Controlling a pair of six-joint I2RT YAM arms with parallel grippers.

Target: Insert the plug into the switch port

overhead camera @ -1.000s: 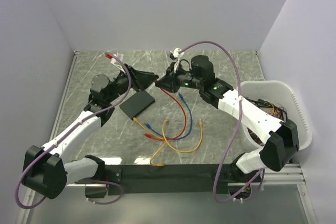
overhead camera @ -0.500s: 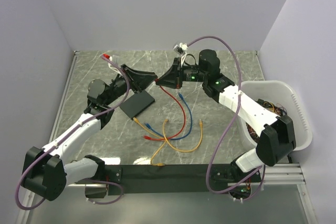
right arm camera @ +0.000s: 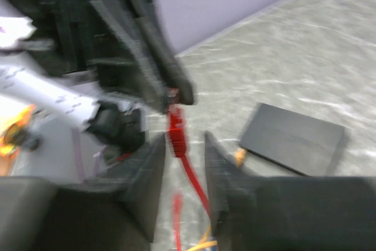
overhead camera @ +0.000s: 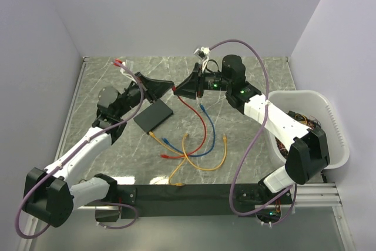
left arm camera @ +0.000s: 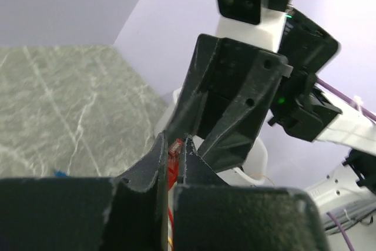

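Observation:
The switch (overhead camera: 154, 116) is a flat black box lying on the marble table, and it also shows in the right wrist view (right arm camera: 294, 139). My left gripper (overhead camera: 171, 86) is shut on the red plug (overhead camera: 175, 90) and holds it in the air beyond the switch. In the left wrist view the plug (left arm camera: 174, 154) sits pinched between the gripper (left arm camera: 175, 140) tips. My right gripper (overhead camera: 179, 91) faces it tip to tip. In the right wrist view it (right arm camera: 184, 138) is open, with its fingers on either side of the plug (right arm camera: 176, 133) and not touching it.
The red cable (overhead camera: 202, 124) trails from the plug down to loose blue (overhead camera: 210, 136) and yellow (overhead camera: 202, 160) cables on the table near the switch. A white tub (overhead camera: 329, 116) with more cables stands at the right edge. Walls close in the back and sides.
My right arm has turned its gripper slightly and started to open it. The left gripper has closed on the red plug and barely moved.

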